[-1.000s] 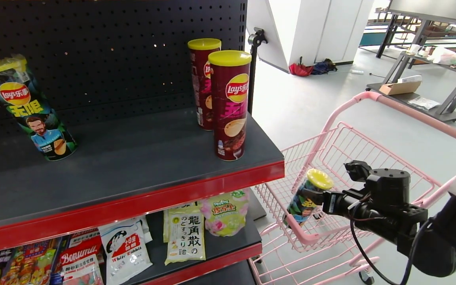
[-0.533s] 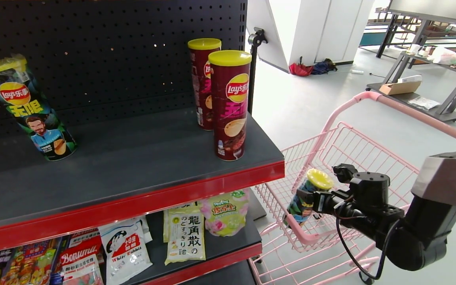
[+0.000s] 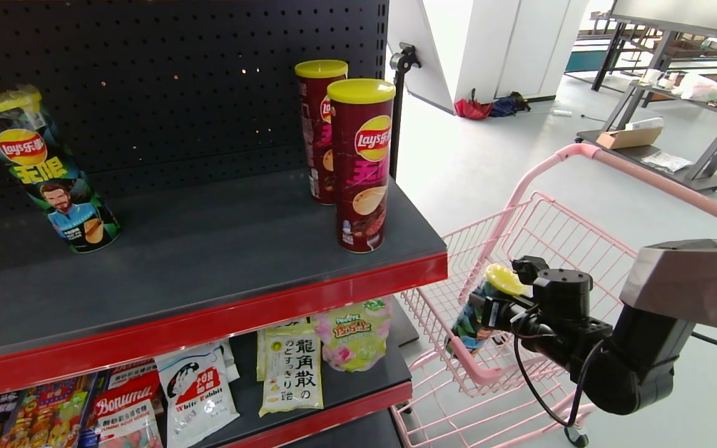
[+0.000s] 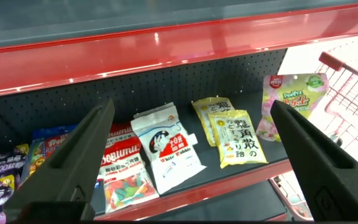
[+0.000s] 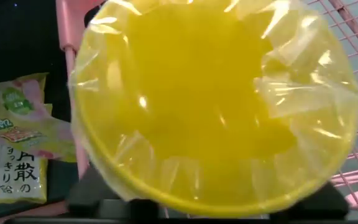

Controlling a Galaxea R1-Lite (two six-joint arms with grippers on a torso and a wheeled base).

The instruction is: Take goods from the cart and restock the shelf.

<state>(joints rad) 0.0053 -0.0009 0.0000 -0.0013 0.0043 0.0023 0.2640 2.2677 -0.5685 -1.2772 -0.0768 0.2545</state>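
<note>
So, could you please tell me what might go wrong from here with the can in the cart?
The can leans in the cart corner, so the right tool at its lid end may knock it over. The loose wrap over the lid could make a grip slip. Lifting out, it may snag the wire wall.

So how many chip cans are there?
4. A front maroon can and a back maroon can stand at the top shelf's right end; the left green can stands at its other end; the cart's green can leans inside the pink cart. More may hide lower down.
</note>
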